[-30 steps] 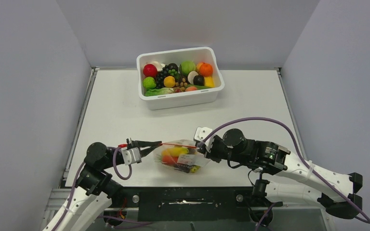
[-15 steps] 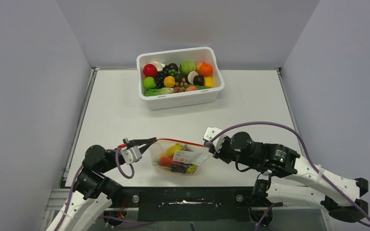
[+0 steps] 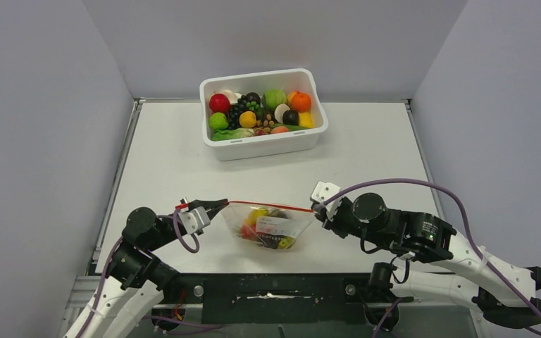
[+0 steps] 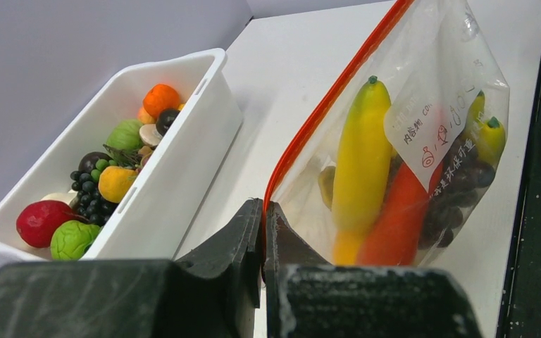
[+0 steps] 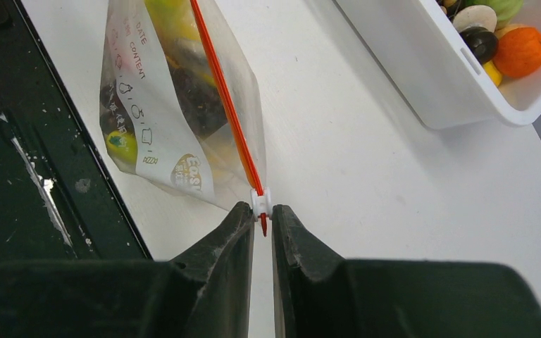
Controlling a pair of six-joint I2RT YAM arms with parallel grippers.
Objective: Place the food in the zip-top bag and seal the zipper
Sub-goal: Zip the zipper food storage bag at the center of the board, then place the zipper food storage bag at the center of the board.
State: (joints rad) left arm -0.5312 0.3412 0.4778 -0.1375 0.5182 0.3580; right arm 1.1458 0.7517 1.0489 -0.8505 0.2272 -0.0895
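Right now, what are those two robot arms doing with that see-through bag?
Two robot arms hold a small clear plastic zip-top bag stretched between them. The left gripper pinches one end of its thin orange-red zipper strip; the right gripper pinches the other end, beside a little white slider. Already inside are a yellow banana, a red-orange piece and dark grapes. The white rectangular tub behind holds more toys. I cannot tell whether the zipper is fully sealed.

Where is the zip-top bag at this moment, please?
In the top view, the zip-top bag is at the front of the table, held by its zipper between the left gripper and right gripper.
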